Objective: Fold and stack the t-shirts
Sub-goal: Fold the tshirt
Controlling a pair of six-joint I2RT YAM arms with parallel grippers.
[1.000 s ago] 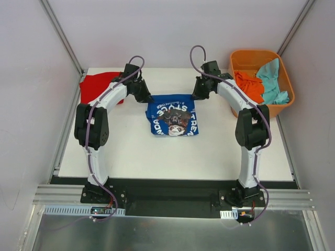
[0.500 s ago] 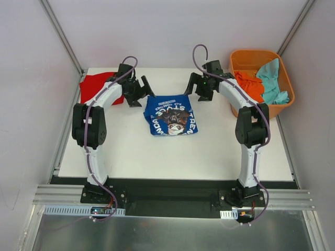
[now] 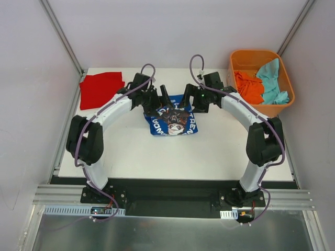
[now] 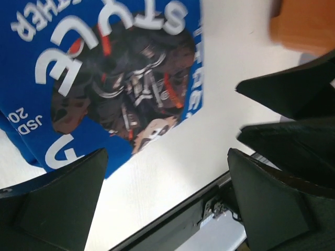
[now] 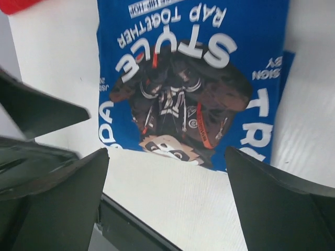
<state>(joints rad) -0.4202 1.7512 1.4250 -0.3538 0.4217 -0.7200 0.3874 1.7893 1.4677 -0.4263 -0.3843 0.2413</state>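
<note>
Top external: white table (image 3: 157, 151), pale walls (image 3: 31, 78); left claw (image 3: 159, 100) and right claw (image 3: 192, 102) gape apart over blue t-shirt (image 3: 172, 123).

A robotics lab cell: white panel walls (image 3: 172, 31), aluminium base rail (image 3: 57, 195) carrying two robot arms (image 3: 112, 107).

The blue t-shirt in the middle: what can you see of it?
The blue t-shirt is soft royal-blue cloth, folded into a rough rectangle, lying flat on the white table. White lettering surrounds a dark picture on top. The left gripper and right gripper, both open, hang over its far edge, not gripping it.
</note>
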